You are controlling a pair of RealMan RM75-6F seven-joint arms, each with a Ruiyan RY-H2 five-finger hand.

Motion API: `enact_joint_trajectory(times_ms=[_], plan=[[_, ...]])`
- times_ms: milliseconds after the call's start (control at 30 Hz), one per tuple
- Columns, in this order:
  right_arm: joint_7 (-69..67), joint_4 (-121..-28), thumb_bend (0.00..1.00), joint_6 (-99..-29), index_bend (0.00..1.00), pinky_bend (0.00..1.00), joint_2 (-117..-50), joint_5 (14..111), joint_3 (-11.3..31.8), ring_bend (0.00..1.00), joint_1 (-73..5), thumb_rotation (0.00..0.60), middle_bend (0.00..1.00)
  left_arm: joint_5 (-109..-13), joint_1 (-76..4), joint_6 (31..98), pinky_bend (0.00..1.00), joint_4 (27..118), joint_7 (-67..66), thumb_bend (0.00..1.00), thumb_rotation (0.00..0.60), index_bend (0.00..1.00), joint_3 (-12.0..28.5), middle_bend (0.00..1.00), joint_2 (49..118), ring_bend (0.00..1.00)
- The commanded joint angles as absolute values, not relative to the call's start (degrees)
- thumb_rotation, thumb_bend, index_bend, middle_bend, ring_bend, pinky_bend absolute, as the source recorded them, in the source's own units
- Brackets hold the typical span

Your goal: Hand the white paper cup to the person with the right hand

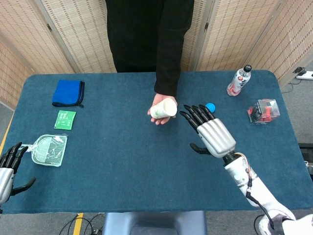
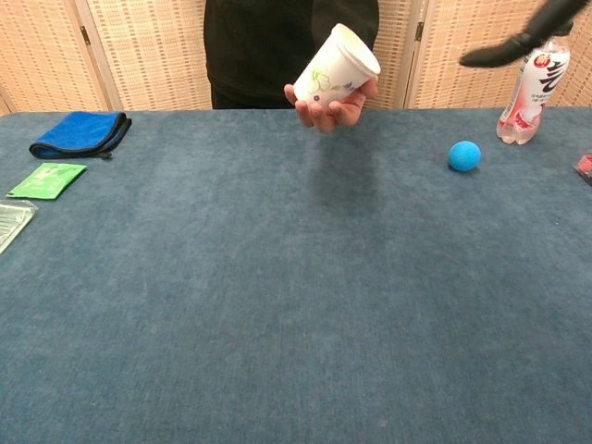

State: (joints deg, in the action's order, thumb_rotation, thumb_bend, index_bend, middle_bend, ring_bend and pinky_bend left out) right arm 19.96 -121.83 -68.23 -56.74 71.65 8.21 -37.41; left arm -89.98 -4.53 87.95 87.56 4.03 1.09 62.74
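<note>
The white paper cup (image 1: 163, 108) (image 2: 336, 68) lies tilted in the person's hand (image 1: 157, 114) (image 2: 326, 109), above the far middle of the table. My right hand (image 1: 209, 133) hovers to the right of the cup and nearer to me, apart from it, with fingers spread and nothing in them. In the chest view only its dark fingertips (image 2: 518, 43) show at the upper right. My left hand (image 1: 9, 164) rests open at the table's near left corner, holding nothing.
On the blue table (image 1: 122, 161) lie a blue cloth (image 1: 68, 92), a green packet (image 1: 65, 119) and a clear bag (image 1: 49, 150) on the left. A blue ball (image 1: 210, 107) (image 2: 464, 155), a bottle (image 1: 239, 81) (image 2: 534, 84) and a clear box with red contents (image 1: 263, 110) stand at the right.
</note>
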Motion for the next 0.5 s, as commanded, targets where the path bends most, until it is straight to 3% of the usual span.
enact_joint_trajectory(times_ms=[33, 267, 500], plan=[[12.8, -106.1, 0.20, -86.3, 0.00, 0.00, -61.9, 96.4, -6.4, 0.00, -17.7, 0.600, 0.00, -90.6, -4.4, 88.4, 0.17, 87.7, 3.4, 0.27, 0.600, 0.07, 0.9, 0.00, 63.0, 0.00], [11.8, -88.5, 0.20, -97.8, 0.00, 0.00, -72.4, 98.8, -6.9, 0.00, -8.0, 0.600, 0.00, -93.4, -3.9, 90.3, 0.17, 87.8, 1.9, 0.27, 0.600, 0.07, -0.1, 0.00, 63.6, 0.00], [7.8, -86.6, 0.21, -99.6, 0.00, 0.00, -72.7, 99.0, -5.8, 0.00, -5.9, 0.600, 0.00, -93.8, -4.1, 89.8, 0.17, 87.8, 0.1, 0.27, 0.600, 0.07, -0.3, 0.00, 64.3, 0.00]])
